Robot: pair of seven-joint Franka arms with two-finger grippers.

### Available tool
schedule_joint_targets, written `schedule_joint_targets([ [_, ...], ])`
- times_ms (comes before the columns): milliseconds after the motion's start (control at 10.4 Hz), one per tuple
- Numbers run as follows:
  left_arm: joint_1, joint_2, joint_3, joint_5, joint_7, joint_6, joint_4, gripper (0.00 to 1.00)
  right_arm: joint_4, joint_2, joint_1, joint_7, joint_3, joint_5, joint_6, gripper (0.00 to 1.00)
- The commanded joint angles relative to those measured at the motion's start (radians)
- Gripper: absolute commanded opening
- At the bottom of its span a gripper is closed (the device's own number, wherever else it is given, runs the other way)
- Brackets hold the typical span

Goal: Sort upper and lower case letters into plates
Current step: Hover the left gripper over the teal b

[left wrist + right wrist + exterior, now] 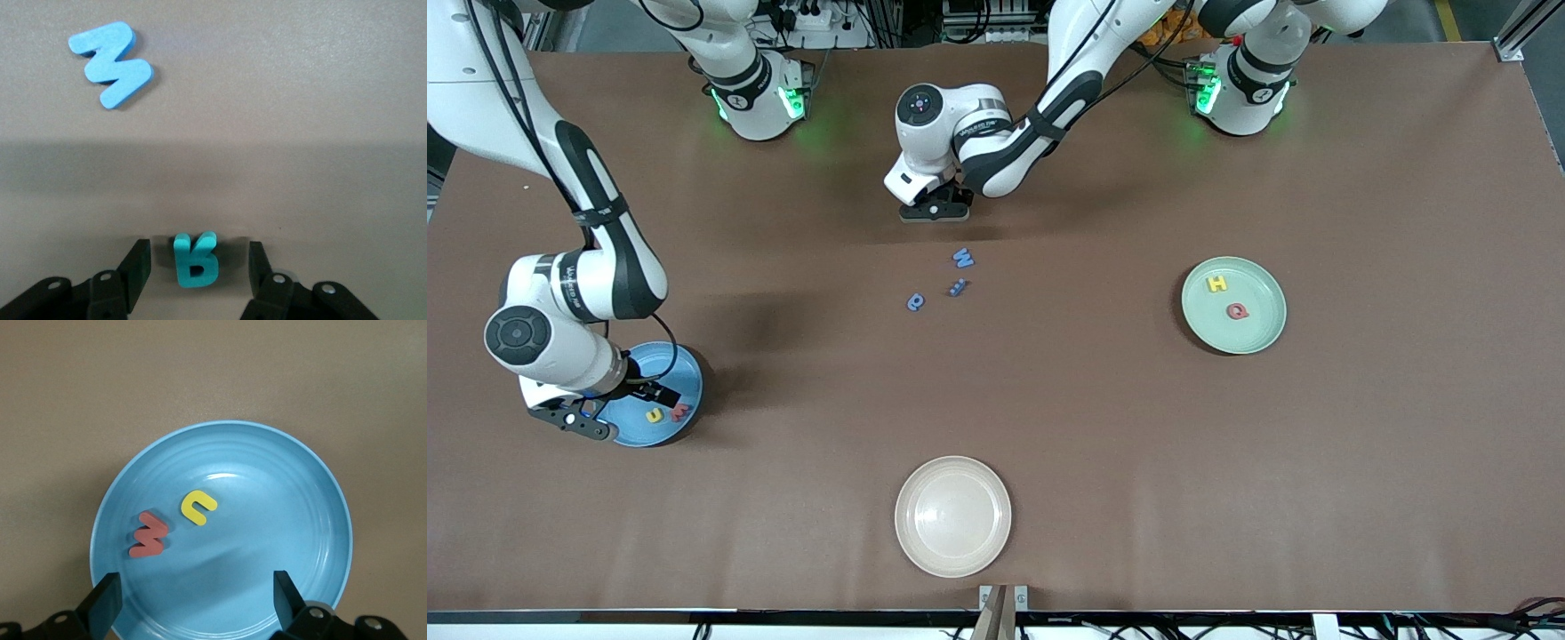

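Note:
My left gripper [934, 212] is down at the table near the robots' bases. Its open fingers stand either side of a teal R [196, 260] with a gap on each side, so my left gripper [198, 255] is not touching it. A blue W [110, 63] [962, 258] lies nearer the front camera. Two more small blue letters [958, 286] [915, 302] lie nearer still. The mint green plate [1258, 329] holds a yellow H [1216, 284] and a red Q [1237, 310]. My right gripper [195, 600] hangs open over the sky blue plate [280, 500] [667, 364]. That plate holds a yellow u [199, 507] and a red w-shaped letter [148, 535].
A cream-white plate [952, 516] with nothing in it sits near the table's front edge, in the middle. The two robot bases [760, 98] [1240, 89] stand along the table's back edge.

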Motion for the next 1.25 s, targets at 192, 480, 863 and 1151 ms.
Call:
schedule_joint_targets([
  [192, -0.014, 0.016, 0.014, 0.006, 0.023, -0.016, 0.029, 0.54, -0.005, -0.002, -0.016, 0.000, 0.015, -0.010, 0.002, 1.00],
  [480, -0.014, 0.023, 0.014, 0.006, 0.023, -0.016, 0.028, 0.44, -0.005, -0.002, -0.014, 0.003, 0.015, -0.010, 0.000, 1.00],
  [863, -0.014, 0.021, 0.014, 0.011, 0.023, -0.016, 0.028, 0.11, -0.007, -0.002, -0.008, 0.009, 0.015, -0.009, -0.003, 1.00],
  [1151, -0.008, 0.012, 0.014, 0.002, 0.024, -0.019, 0.029, 0.06, -0.005, -0.008, -0.004, 0.035, 0.029, -0.007, -0.029, 1.00],
])
